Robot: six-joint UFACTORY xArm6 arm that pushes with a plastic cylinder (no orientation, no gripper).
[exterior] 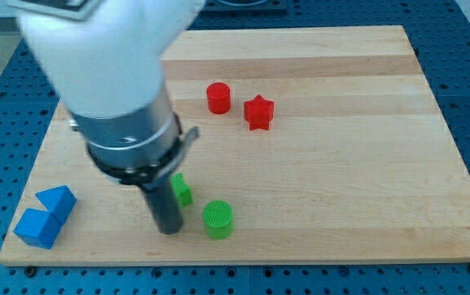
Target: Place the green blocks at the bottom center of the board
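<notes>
A green cylinder (217, 219) stands near the board's bottom edge, a little left of centre. A second green block (182, 190), its shape partly hidden by the rod, sits just up and left of the cylinder. My tip (169, 230) rests on the board to the left of the green cylinder and just below the second green block, close to both. The arm's white and grey body covers the view's upper left.
A red cylinder (218, 97) and a red star (258, 112) sit in the upper middle of the wooden board (341, 164). Two blue blocks, one (58, 201) above the other (37, 229), lie at the bottom left corner.
</notes>
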